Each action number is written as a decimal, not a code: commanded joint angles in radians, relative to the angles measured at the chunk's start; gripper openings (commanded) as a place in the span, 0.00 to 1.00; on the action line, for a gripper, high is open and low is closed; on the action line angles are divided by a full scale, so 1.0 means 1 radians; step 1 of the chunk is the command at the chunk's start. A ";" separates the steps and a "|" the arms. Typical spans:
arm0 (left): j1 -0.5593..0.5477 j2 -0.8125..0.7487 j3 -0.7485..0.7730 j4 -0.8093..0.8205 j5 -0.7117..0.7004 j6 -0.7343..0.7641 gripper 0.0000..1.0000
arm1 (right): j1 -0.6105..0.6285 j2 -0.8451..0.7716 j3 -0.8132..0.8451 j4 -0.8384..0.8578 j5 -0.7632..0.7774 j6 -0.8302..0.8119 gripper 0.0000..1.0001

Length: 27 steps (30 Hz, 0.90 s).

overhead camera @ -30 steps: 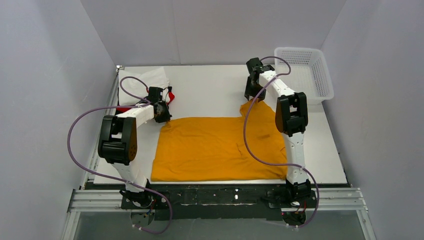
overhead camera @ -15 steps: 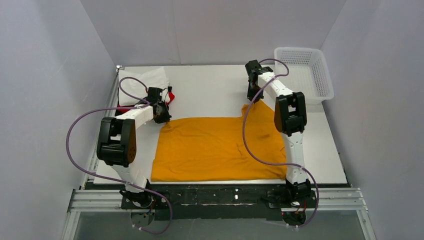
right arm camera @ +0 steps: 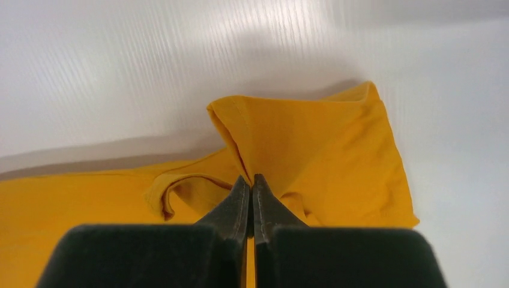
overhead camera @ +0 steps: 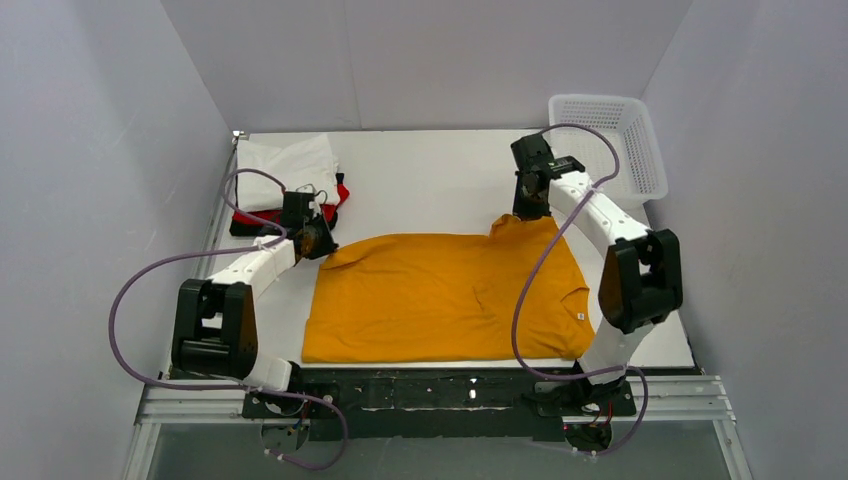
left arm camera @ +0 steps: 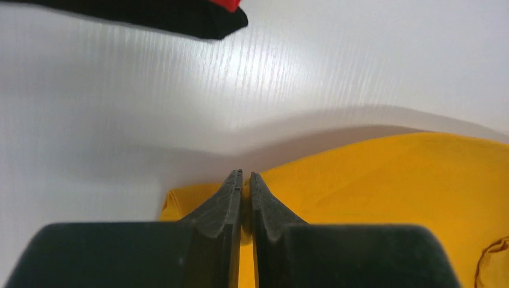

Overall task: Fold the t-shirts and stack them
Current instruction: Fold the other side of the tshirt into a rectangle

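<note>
A mustard-orange t-shirt (overhead camera: 440, 295) lies spread over the middle of the white table, with a small label near its right edge. My left gripper (overhead camera: 322, 243) is shut on its far left corner, and the cloth (left arm camera: 372, 198) is pinched between the pads (left arm camera: 246, 180). My right gripper (overhead camera: 527, 210) is shut on the far right corner, which stands lifted into a peak (right arm camera: 288, 132) between the pads (right arm camera: 251, 183). At the far left sits a stack of folded t-shirts: white (overhead camera: 285, 160) on top, then red (overhead camera: 342, 192) and black (overhead camera: 245, 220).
A white plastic lattice basket (overhead camera: 610, 145) stands at the far right corner of the table. Purple cables loop off both arms. Grey walls close in on the left, back and right. The black frame rail runs along the near edge.
The right gripper has shut on the shirt's far right corner. The left arm has lowered and stretched, still holding its corner.
</note>
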<state>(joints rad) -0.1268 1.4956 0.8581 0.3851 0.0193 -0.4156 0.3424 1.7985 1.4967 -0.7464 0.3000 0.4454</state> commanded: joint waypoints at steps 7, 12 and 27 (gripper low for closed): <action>0.000 -0.277 -0.230 0.014 0.071 -0.052 0.00 | 0.122 -0.384 -0.351 -0.002 0.119 0.112 0.01; -0.001 -0.386 -0.308 0.012 0.079 -0.030 0.00 | 0.177 -0.559 -0.481 -0.046 0.148 0.180 0.01; -0.002 -0.551 -0.462 0.053 0.035 -0.062 0.04 | 0.227 -0.809 -0.756 -0.009 -0.022 0.247 0.01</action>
<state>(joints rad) -0.1272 0.9466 0.4309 0.4400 0.0669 -0.4618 0.5541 1.0115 0.7971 -0.8051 0.3534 0.6559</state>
